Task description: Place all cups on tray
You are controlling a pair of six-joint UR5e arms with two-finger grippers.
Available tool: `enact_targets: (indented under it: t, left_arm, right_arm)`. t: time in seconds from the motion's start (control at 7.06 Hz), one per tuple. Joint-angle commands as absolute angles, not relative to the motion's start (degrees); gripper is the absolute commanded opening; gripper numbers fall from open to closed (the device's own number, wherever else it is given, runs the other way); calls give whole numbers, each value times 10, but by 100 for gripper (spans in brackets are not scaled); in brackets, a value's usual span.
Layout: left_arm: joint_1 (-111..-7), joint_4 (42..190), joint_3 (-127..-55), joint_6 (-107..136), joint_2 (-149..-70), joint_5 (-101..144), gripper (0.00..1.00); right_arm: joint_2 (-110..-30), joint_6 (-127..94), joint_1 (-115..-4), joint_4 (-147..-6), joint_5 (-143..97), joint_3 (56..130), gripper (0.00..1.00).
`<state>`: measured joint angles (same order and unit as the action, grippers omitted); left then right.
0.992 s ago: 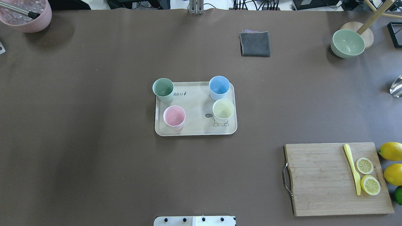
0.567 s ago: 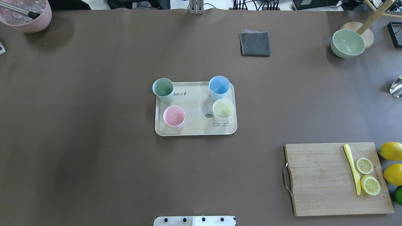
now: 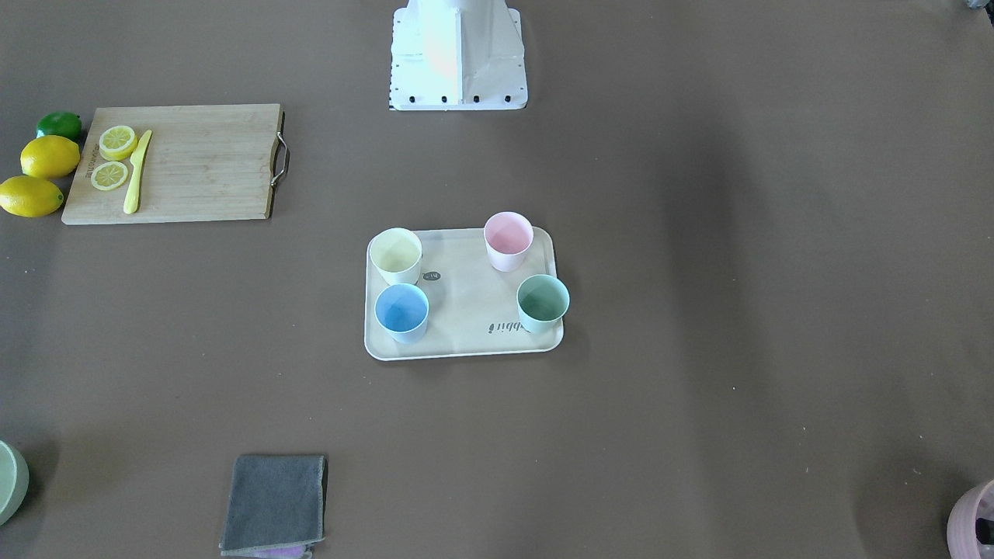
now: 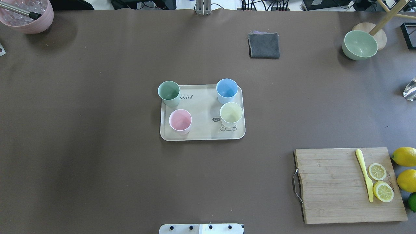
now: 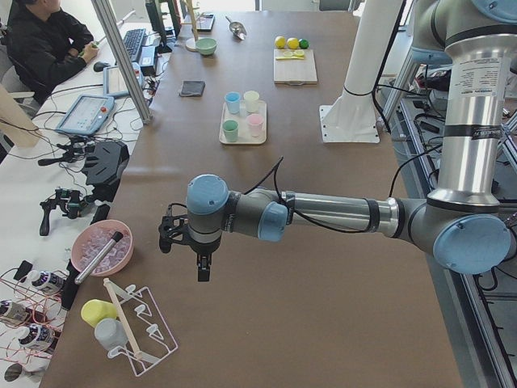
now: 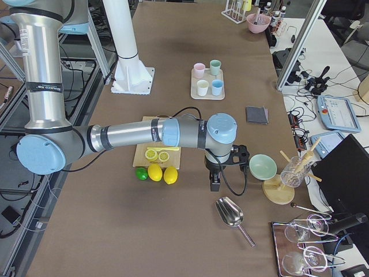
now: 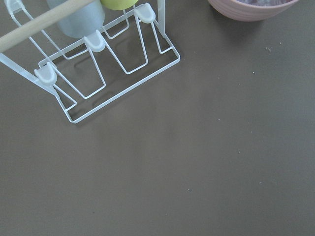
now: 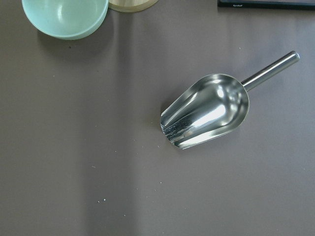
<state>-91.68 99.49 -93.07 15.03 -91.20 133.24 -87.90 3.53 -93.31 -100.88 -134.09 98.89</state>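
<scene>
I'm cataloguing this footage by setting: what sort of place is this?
Probably a robotics lab: robot arms mounted at a long table, an operator seated alongside, and teach pendants nearby.

**Nothing has moved in the last second**

In the overhead view, the only one with earlier pictures to compare, no change shows. The green cup (image 4: 169,92), blue cup (image 4: 227,90), pink cup (image 4: 180,121) and yellow cup (image 4: 231,114) stand upright on the tray (image 4: 201,110) at the same corners as a second ago. The tray itself has not shifted on the bench (image 4: 97,146), and nothing around the tray has moved either. The left arm (image 5: 323,214) and right arm (image 6: 132,135) show only in the side views, which have no earlier picture, so whether they moved cannot be told.
</scene>
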Motion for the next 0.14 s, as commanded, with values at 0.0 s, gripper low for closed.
enact_targets:
  t: [0.0]
  left_arm:
    - [-917,995,-926,150,-917,1332,98]
  right_arm:
    - [-874,25,-931,-1008,-1340,989,100]
